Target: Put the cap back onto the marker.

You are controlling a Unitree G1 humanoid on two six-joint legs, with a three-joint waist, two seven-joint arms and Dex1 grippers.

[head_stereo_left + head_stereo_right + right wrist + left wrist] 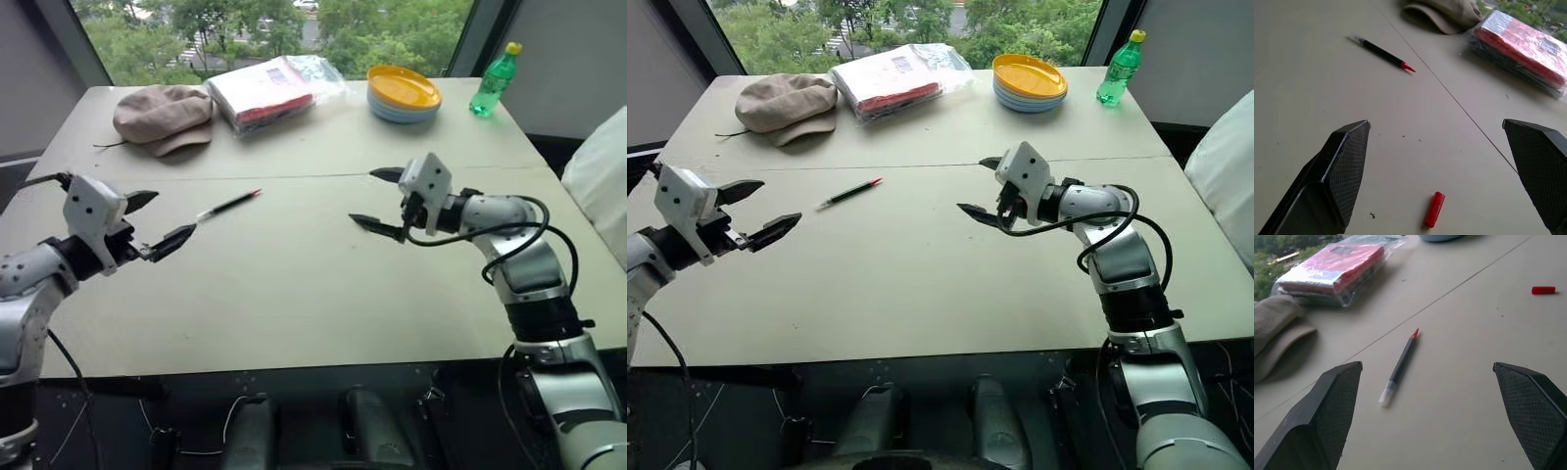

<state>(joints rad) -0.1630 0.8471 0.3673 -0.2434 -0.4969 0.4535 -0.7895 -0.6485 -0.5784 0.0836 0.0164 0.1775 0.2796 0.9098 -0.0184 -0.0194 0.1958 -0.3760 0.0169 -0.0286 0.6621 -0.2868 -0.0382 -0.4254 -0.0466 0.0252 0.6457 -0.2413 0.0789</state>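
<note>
Task judged to be at the very start: nothing picked up yet, cap and marker lying well apart on the bench point(294, 294).

The marker point(227, 205) is seen flat on the bench, uncapped, red tip toward the far side, whitish end toward the left pincer point(157, 221). That pincer is held well above the bench w/ fingers spread wide and nothing between them; in the left wrist view the marker point(1399, 366) lies ahead, between the two pads, not touched.

The cap point(1434, 209) is seen on its side in the right wrist view, on bare bench just ahead of the right pincer point(377, 200), approx. between its fingers. It is also caught in the left wrist view point(1543, 290), far across from the marker. The right pincer is likewise fully spread and empty, hanging above the bench near the centre seam.

Done so far: nil, as far as can be told. Left to do: marker to be grasped (probably by the left side), cap to be grasped (probably by the right), open end of cap lined up w/ the red tip, then pushed on. Which end of the cap is open cannot be told.

Other items at the far edge, not involved: beige hat point(162, 116), bagged red booklets point(269, 90), stacked plates point(403, 93), green bottle point(494, 80).
</note>
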